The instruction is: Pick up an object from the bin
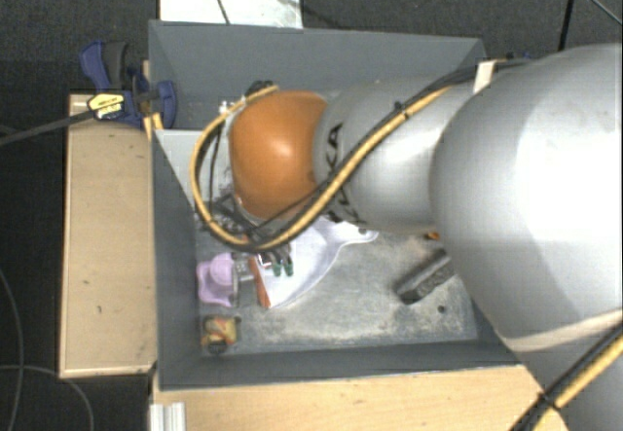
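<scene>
My end effector (261,269) hangs low at the left of the grey metal bin (321,54), over a smooth white sheet-like piece (316,254), just beside a lilac plastic lump (216,278). I can't tell its opening.

One grey bin (292,54), and in it I count five loose things, one of each kind. There is one lilac plastic piece (216,278) at eight o'clock, one small brown-and-yellow lump (219,330) at seven, one white sheet-like thing (316,254) near the middle, one dark grey bar (425,278) at four, and one orange scrap (433,236) at three, mostly hidden.
</scene>
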`<action>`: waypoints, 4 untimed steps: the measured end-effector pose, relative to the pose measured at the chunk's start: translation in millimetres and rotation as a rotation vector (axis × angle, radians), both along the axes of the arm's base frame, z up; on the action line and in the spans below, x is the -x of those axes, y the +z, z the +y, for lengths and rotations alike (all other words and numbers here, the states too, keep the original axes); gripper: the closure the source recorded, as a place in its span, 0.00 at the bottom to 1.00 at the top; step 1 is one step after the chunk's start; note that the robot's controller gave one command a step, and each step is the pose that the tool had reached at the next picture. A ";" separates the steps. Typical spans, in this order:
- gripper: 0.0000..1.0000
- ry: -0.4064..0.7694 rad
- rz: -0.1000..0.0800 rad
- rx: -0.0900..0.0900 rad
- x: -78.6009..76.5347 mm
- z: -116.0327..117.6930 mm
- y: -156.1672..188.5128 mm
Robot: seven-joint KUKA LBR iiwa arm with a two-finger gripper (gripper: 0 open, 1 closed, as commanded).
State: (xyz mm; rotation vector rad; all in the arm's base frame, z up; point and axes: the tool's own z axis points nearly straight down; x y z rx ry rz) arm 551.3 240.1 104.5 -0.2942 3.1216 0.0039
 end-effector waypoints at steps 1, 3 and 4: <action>1.00 -0.014 0.007 0.001 -4.8 -5.2 -31.9; 1.00 -0.016 0.006 0.000 -4.5 -5.2 -29.8; 1.00 -0.017 0.006 0.001 -4.3 -5.6 -23.2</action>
